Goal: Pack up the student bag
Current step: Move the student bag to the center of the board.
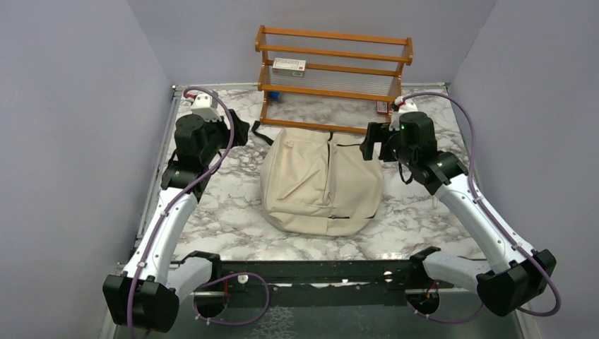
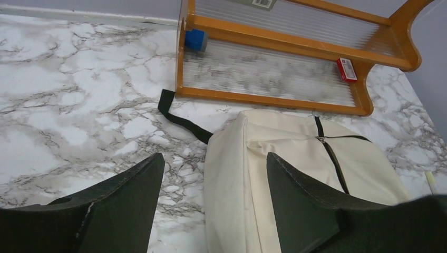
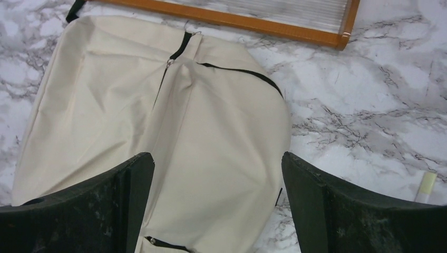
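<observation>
My two hands hang over the marble tabletop point(image 1: 219, 212), where the student bag point(image 1: 321, 183) lies flat at the middle, its top end toward the far edge. My left hand point(image 2: 215, 163) is near the far left corner with its fingers spread apart, gripping nothing; both fingers are over bare marble, left of the bag. My right hand point(image 3: 217, 158) is above the bag's right side, fingers wide apart and empty. A black strap point(image 2: 182, 120) trails from the bag's top toward the wooden rack point(image 1: 332, 78) at the far edge. The rack holds a white box point(image 1: 289, 66), a blue item point(image 2: 196, 39) and a small red box point(image 2: 347, 69). A pale stick point(image 3: 426, 186) lies on the marble right of the bag.
</observation>
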Controlling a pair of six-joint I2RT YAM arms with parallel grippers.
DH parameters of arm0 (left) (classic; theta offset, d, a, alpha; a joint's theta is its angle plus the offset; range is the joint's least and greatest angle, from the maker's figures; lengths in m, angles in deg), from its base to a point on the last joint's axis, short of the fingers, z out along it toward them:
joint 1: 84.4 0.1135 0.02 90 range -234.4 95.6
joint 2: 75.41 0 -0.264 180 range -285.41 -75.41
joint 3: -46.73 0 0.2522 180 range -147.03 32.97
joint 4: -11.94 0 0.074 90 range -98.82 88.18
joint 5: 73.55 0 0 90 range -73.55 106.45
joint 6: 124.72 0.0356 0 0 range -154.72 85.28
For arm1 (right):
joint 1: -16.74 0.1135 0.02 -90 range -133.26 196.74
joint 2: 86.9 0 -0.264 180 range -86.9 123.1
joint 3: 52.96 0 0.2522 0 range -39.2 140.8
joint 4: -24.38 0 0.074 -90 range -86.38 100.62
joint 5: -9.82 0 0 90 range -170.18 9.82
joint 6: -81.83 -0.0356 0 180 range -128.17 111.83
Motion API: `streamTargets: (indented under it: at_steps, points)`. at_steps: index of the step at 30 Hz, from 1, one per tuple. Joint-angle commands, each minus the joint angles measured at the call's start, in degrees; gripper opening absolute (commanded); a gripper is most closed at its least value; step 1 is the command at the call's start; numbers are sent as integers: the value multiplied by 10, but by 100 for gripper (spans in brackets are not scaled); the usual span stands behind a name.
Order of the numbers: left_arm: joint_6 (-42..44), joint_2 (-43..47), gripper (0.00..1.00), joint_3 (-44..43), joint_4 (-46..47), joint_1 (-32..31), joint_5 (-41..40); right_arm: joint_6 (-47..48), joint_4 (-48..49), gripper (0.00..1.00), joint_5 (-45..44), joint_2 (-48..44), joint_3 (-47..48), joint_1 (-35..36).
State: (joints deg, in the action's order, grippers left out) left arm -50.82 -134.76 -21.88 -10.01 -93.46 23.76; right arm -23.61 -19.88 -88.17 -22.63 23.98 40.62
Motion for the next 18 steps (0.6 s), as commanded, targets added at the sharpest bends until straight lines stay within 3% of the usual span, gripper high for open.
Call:
streamTargets:
  at_steps: [1,18]
  points:
    - [-8,33,72,27,6,3,-49,38,29,96,33,-41,-18,-3]
    - [27,47,73,41,-19,-28,-137,-23,103,100,-88,-129,-87,-3]
